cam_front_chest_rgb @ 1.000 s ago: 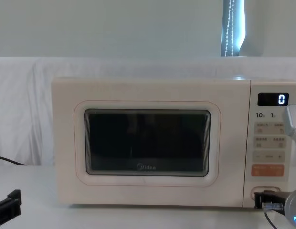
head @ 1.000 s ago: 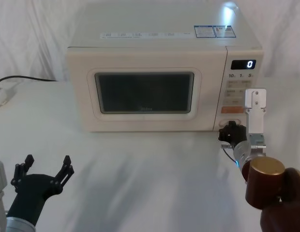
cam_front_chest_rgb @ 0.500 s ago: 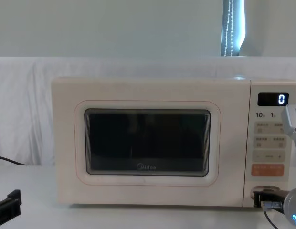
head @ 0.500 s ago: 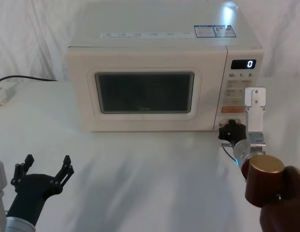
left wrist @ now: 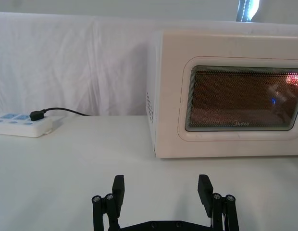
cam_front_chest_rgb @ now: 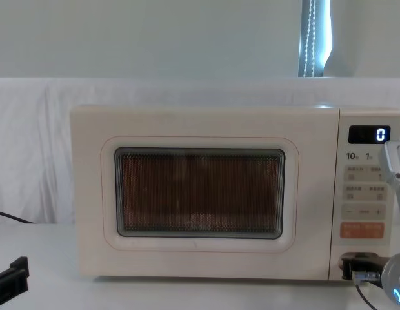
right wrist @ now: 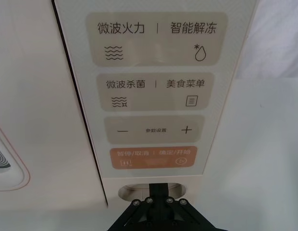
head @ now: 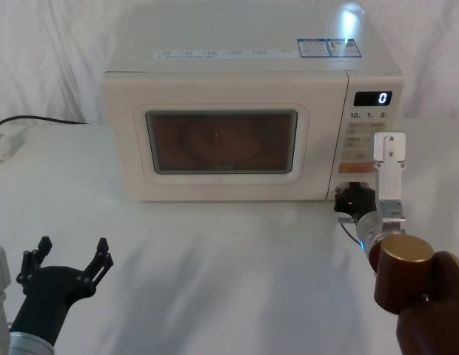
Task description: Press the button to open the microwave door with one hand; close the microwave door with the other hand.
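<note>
The black right hand (right wrist: 157, 201), fingers drawn together, is pressed against the wide cream pill-shaped button (right wrist: 132, 191) at the foot of the control panel, just below the orange rectangular key (right wrist: 153, 157). "0" is shown on the dark display (head: 372, 98). The large cream microwave door (cam_front_chest_rgb: 200, 194), marked "Midea", is seen lit amber inside its window. The black left hand (left wrist: 161, 199) is held spread open, grasping nothing, low above the white tabletop (head: 215, 259)

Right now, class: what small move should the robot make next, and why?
Probably draw the right gripper back a little from the button. It is on the button, and the door looks shut but its window glows, so the latch may have released. The left gripper waits open, low on the table.
</note>
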{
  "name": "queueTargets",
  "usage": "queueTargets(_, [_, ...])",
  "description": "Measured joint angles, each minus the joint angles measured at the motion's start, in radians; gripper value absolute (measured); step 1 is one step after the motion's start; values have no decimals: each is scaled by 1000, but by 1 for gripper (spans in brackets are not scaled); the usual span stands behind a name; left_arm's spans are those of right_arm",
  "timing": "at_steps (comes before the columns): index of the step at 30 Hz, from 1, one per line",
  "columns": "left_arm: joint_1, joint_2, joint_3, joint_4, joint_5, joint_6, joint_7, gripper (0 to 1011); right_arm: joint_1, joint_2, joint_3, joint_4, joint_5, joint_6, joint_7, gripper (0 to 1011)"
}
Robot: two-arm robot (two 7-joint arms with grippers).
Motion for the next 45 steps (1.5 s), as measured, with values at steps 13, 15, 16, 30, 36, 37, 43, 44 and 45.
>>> queueTargets(13, [0, 0, 0, 0, 0, 0, 0, 1001, 11, 4, 7, 21, 0, -11, -2, 0])
queueTargets(15, [0, 0, 0, 0, 0, 0, 0, 1001, 12, 5, 7, 23, 1, -13, 1, 0])
queueTargets(16, [0, 0, 0, 0, 0, 0, 0, 1001, 12, 5, 7, 23, 2, -13, 2, 0])
queueTargets(30, [0, 0, 0, 0, 0, 0, 0, 1001, -27, 23, -11, -52, 30, 31, 76, 0])
queueTargets(36, [0, 0, 0, 0, 0, 0, 0, 1001, -44, 36, -27, -89, 39, 55, 106, 0])
queueTargets(37, [0, 0, 0, 0, 0, 0, 0, 1001, -48, 40, -31, -98, 42, 60, 112, 0])
queueTargets(43, [0, 0, 0, 0, 0, 0, 0, 1001, -70, 55, -49, -144, 47, 83, 138, 0])
queueTargets(44, [0, 0, 0, 0, 0, 0, 0, 1001, -79, 60, -56, -161, 48, 93, 144, 0])
queueTargets(45, [0, 0, 0, 0, 0, 0, 0, 1001, -84, 63, -61, -170, 48, 97, 149, 0])
